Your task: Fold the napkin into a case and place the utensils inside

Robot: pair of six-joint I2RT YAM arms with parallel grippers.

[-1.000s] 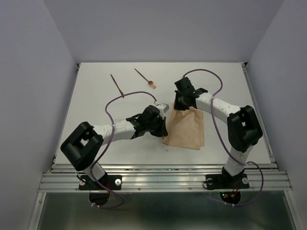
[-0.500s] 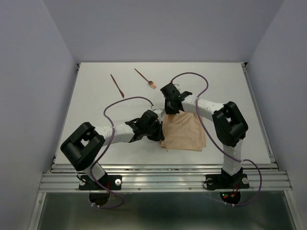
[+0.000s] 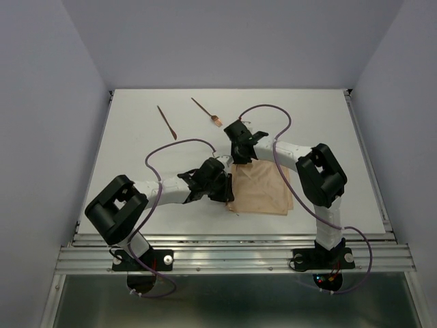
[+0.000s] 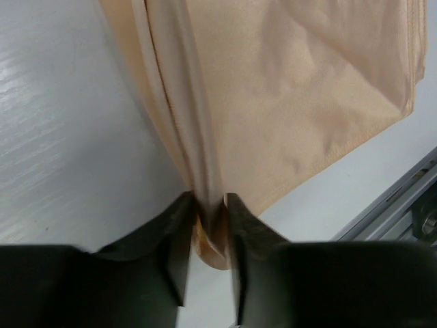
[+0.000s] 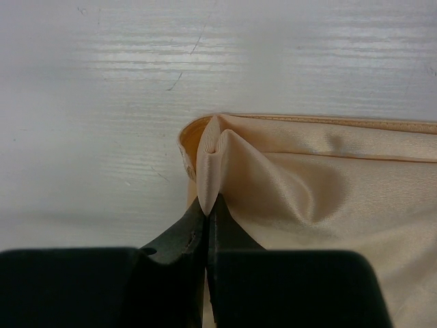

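The tan napkin [image 3: 263,188] lies folded flat on the white table between the two arms. My right gripper [image 3: 239,158] is at its far left corner, shut on a pinched peak of cloth [image 5: 217,154]; in the right wrist view the gripper [image 5: 207,201] shows no gap. My left gripper [image 3: 229,191] is at the near left corner. Its jaws [image 4: 208,205] stand a little apart, with the napkin's [image 4: 293,89] rolled edge loose between them. The two utensils lie at the far left: the fork [image 3: 205,111] and the plain pointed stick [image 3: 166,121].
The metal rail [image 3: 232,249] runs along the table's near edge, close behind the napkin's near side. Purple cables [image 3: 177,143] loop over the table from both arms. White walls close in the left, right and far sides.
The right gripper has carried its pinched napkin corner leftward and lower, towards the left gripper. The left gripper's jaws, shut on the napkin edge before, have parted.
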